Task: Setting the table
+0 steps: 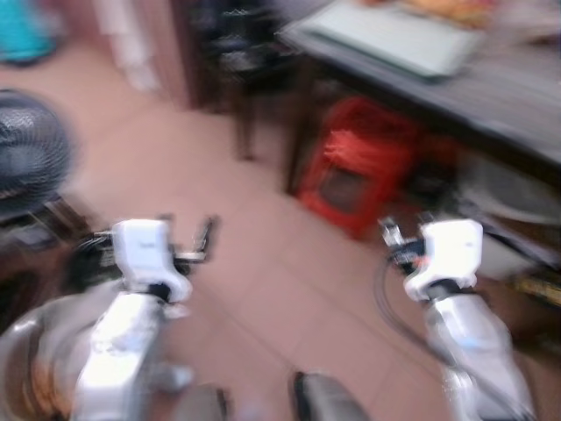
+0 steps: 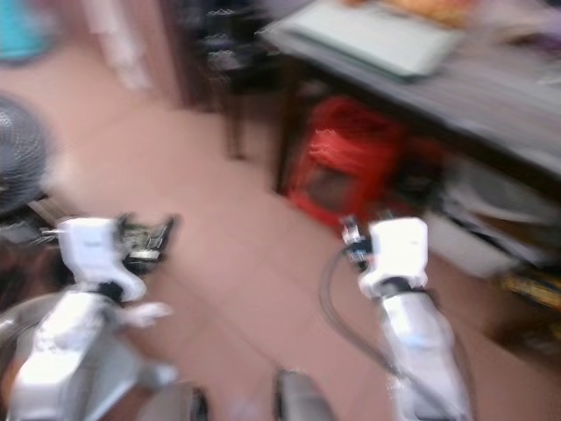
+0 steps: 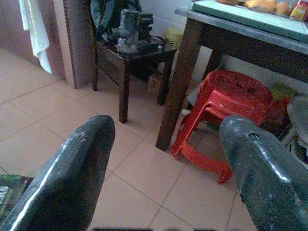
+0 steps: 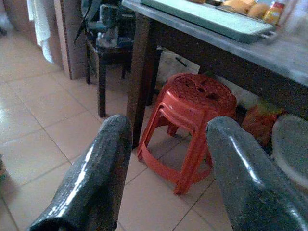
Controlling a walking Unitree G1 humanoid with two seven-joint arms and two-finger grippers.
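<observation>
The head views were smeared with motion blur, but the room could be read well enough. A dark-legged table (image 4: 159,33) stood ahead, and everything else sat in relation to it. On its top lay a pale green tray (image 4: 207,18), with some orange-yellow food (image 4: 248,6) at the tray's far side — too small to name. Under the table, by its front leg, stood a stack of red plastic stools (image 4: 192,120). Beside the table, toward a wall corner, a low dark side table (image 3: 130,53) carried a grey machine (image 3: 134,29). A white cloth (image 3: 36,29) hung beyond that.

The 2 arms were raised over the tiled floor (image 3: 57,110), short of the table. The left gripper (image 3: 166,168) had its 2 fingers spread apart, holding nothing. The right gripper (image 4: 166,168) was likewise released and empty, pointed toward the stools beneath the table.
</observation>
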